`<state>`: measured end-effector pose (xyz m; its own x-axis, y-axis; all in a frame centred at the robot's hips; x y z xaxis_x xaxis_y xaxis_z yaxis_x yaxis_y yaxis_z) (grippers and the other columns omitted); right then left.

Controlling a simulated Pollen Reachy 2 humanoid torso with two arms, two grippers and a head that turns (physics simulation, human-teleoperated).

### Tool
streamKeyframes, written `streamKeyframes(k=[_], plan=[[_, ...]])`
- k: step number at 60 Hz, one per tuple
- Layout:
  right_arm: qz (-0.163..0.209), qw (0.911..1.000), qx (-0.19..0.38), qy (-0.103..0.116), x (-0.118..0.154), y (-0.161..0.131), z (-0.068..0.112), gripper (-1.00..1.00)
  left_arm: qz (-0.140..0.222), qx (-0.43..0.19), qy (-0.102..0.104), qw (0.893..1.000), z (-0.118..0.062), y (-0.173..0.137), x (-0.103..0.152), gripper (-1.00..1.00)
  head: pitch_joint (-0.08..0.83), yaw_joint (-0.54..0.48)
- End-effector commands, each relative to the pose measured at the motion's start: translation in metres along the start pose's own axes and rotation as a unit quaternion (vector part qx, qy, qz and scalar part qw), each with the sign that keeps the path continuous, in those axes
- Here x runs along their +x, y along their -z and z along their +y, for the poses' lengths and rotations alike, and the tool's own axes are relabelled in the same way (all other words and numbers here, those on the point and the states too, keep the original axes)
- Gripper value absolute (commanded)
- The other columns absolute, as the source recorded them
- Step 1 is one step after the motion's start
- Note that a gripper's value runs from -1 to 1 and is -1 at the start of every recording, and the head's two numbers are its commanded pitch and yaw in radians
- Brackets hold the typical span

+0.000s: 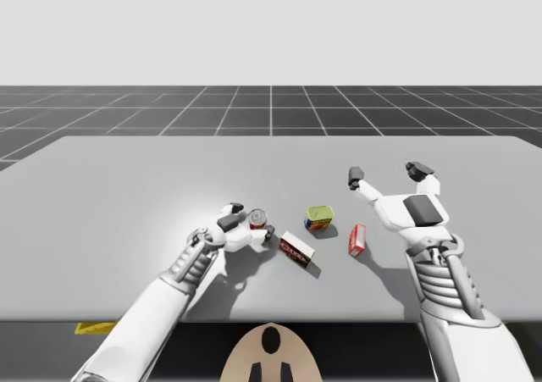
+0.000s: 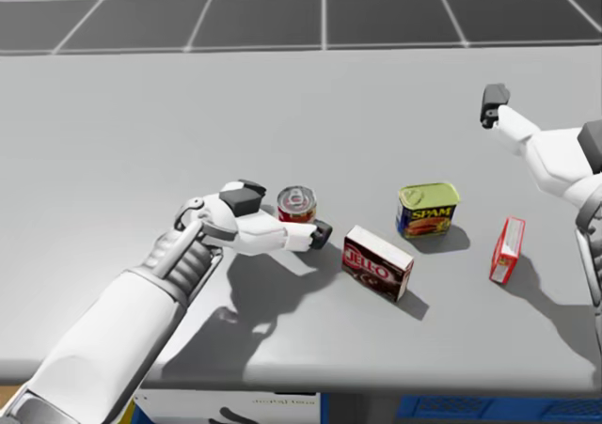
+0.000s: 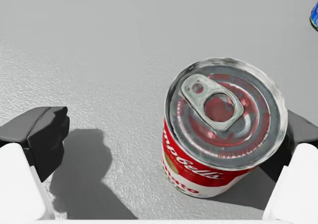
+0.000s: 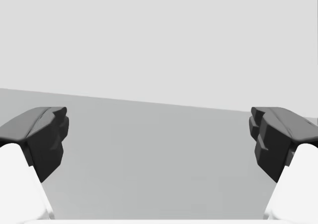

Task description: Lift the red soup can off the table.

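Red soup can [image 1: 258, 221] is seen mid-frame within the open left claw [image 3: 169, 134]; right claw [image 1: 386, 174] is held open, frame right.

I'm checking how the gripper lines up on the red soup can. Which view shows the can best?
The left wrist view: the red soup can sits close up inside my open left gripper, lid and side plain. The head view shows the can smaller, partly behind that gripper; the high view shows the can tiny.

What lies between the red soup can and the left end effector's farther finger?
Left wrist view: only bare table between the red soup can and that left end effector finger.
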<state>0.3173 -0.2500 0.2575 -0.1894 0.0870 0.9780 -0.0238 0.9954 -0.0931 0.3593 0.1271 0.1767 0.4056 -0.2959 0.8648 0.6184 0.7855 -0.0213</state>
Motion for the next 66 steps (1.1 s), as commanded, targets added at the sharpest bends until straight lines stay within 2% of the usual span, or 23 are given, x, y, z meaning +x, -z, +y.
streamKeyframes(k=[1,2,3,7,16,20,31,38,41,48,50,52,58,66], plan=[[-0.001,1.0,0.0,0.0,0.001,0.0,0.0,-1.0,-0.004,-0.018,-0.013,1.0,-0.014,0.013,-0.005,-0.45,0.616,0.05],[-0.001,1.0,0.0,0.0,0.001,0.0,0.0,-1.0,-0.004,-0.02,-0.014,1.0,-0.015,0.013,-0.005,-0.13,0.615,0.05],[-0.001,1.0,0.0,0.0,0.001,0.0,0.0,-1.0,-0.004,-0.023,-0.014,1.0,-0.016,0.012,-0.006,0.9,0.612,0.06],[-0.001,1.0,0.0,0.0,0.001,0.0,0.0,-1.0,-0.006,-0.028,-0.01,1.0,-0.018,0.011,-0.007,1.0,0.606,0.06],[-0.001,1.0,-0.001,0.001,0.001,0.0,0.0,-1.0,-0.011,-0.033,0.002,0.999,-0.024,0.007,-0.008,1.0,0.577,0.06],[-0.001,1.0,-0.001,0.001,0.001,-0.001,0.0,-1.0,-0.012,-0.034,0.006,0.999,-0.025,0.006,-0.007,1.0,0.539,0.07],[-0.002,1.0,-0.004,0.002,0.002,-0.001,-0.001,-1.0,-0.015,-0.037,0.009,0.999,-0.027,0.004,-0.007,1.0,0.357,0.09],[-0.001,1.0,-0.003,0.003,0.001,-0.001,-0.001,-1.0,-0.017,-0.038,0.008,0.999,-0.026,0.002,-0.006,1.0,0.306,0.09],[0.002,0.9999,0.0,0.012,0.002,-0.001,-0.001,-1.0,-0.021,-0.037,0.008,0.999,-0.025,-0.001,-0.002,1.0,0.295,0.09],[0.02,0.9975,0.019,0.065,0.002,0.0,-0.005,-1.0,-0.049,-0.032,0.005,0.998,-0.019,-0.018,0.024,1.0,0.286,0.09],[0.017,0.998,0.019,0.057,0.002,0.0,-0.005,-1.0,-0.057,-0.031,0.006,0.998,-0.017,-0.023,0.031,1.0,0.285,0.09],[0.022,0.9968,0.024,0.073,0.003,-0.001,-0.007,-1.0,-0.071,-0.028,0.008,0.997,-0.015,-0.032,0.043,1.0,0.283,0.09],[0.027,0.9956,0.039,0.081,0.002,-0.001,-0.011,-1.0,-0.101,-0.021,0.013,0.995,-0.01,-0.056,0.073,1.0,0.281,0.09],[0.027,0.9961,0.049,0.069,0.001,-0.002,-0.011,-1.0,-0.146,-0.007,0.024,0.989,-0.009,-0.091,0.115,1.0,0.276,0.09]])
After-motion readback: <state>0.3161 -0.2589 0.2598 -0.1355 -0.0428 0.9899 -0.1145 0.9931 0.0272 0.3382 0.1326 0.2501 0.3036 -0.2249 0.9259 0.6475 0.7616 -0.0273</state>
